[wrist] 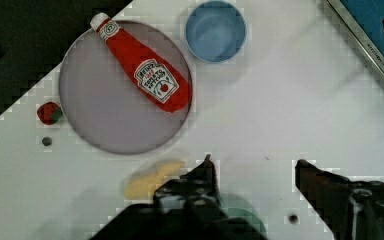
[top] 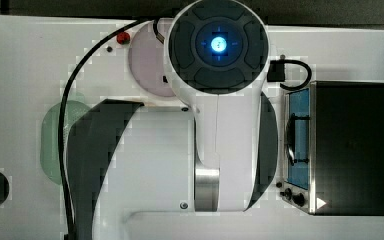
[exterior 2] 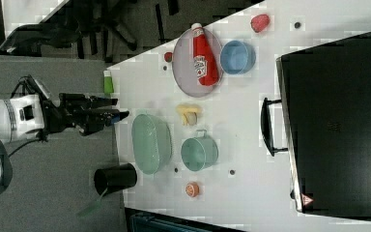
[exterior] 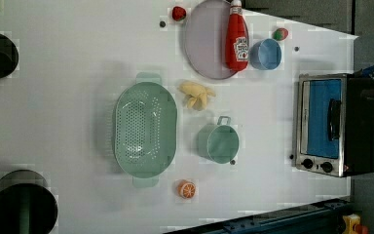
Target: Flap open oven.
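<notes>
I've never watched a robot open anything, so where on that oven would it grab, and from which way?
Probably the dark bar handle on the oven door. It stands off the blue glass on two posts, leaving a gap for a finger behind it. The open gripper would best come from the front, the side facing the green cup, straddling the bar.

White table (exterior: 78, 58), grey floor (exterior 2: 53, 193) beside it.
</notes>
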`<state>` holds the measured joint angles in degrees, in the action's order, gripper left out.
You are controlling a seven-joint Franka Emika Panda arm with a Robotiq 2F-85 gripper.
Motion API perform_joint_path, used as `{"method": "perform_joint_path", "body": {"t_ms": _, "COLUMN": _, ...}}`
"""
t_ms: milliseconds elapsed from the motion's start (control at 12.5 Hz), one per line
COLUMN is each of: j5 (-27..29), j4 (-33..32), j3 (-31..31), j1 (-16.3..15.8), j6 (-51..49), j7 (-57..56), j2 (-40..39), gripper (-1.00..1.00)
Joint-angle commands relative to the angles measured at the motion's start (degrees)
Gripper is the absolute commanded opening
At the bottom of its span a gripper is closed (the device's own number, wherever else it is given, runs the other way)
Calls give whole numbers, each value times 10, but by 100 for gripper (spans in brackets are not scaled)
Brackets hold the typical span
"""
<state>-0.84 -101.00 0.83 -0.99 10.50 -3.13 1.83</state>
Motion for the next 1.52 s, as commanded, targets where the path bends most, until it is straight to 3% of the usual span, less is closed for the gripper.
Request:
{"method": "perform_joint_path", "body": {"t_ms": 80, "j5": 4, "j4": -127, "j3": 29, "j1": 21, "j6": -119, "j7": 102, "j2": 218, "gripper": 59}}
{"method": "perform_joint_path", "body": {"t_ms": 240, "j5": 4, "j4": -127, "j3": 29, "j1": 21, "j6": -119, "j7": 102, "j2": 219, "gripper": 100}}
{"method": "perform_joint_path", "body": {"t_ms": 480, "j5": 4, "j4": -126, "j3": 29, "j1": 21, "j6": -118, "j7": 102, "j2": 219, "gripper": 100}}
{"method": "perform_joint_path", "body": {"t_ms": 560, "j5": 4, "j4": -126, "j3": 29, "j1": 21, "j6": -118, "j7": 102, "j2": 219, "gripper": 89}}
{"method": "perform_joint_path", "body": {"t_ms": 1040, "j5": 3, "j4": -130, "j3": 35, "j1": 22, "j6": -119, "j7": 102, "j2": 217, "gripper": -55}}
{"method": "perform_joint_path", "body": {"t_ms": 1200, "j5": 2, "j4": -136, "j3": 48, "j1": 24, "j6": -118, "j7": 87, "j2": 214, "gripper": -65}}
{"method": "perform_joint_path", "body": {"t_ms": 1520, "j5": -22, "j4": -159, "j3": 97, "j1": 27, "j6": -96, "j7": -123, "j2": 208, "gripper": -65}}
